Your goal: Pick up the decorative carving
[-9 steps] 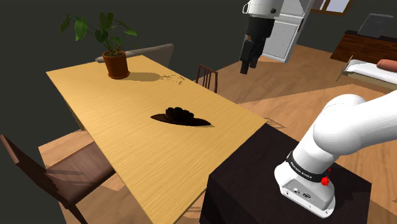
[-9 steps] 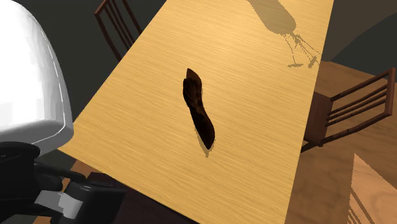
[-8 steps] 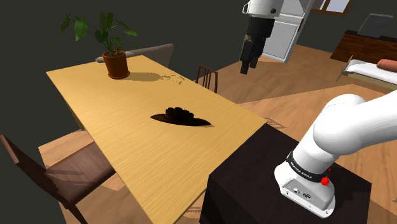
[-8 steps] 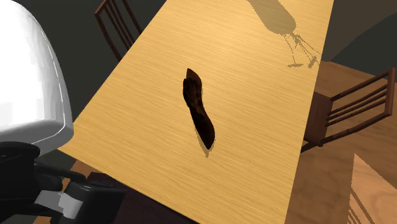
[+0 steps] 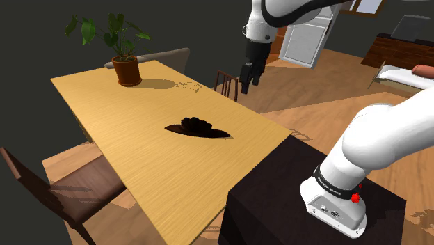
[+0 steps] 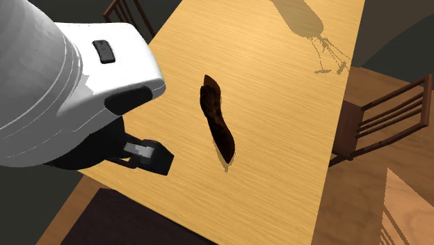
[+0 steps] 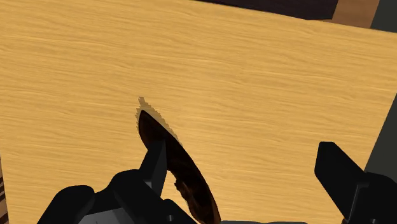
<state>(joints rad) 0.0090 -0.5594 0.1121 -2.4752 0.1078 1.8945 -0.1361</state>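
Currently, your spread-open hand point(image 5: 248, 75) is hovering above the table point(image 5: 97, 104), the dark carving point(image 5: 198, 127) is lying untouched mid-table, and you are likely facing a descent to straddle it.

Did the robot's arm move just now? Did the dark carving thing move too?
Yes. The arm swung toward the shoulder view's left and a little lower, bringing the open hand out above the table, nearer the carving. It took hold of nothing. The carving and the potted plant stayed put.
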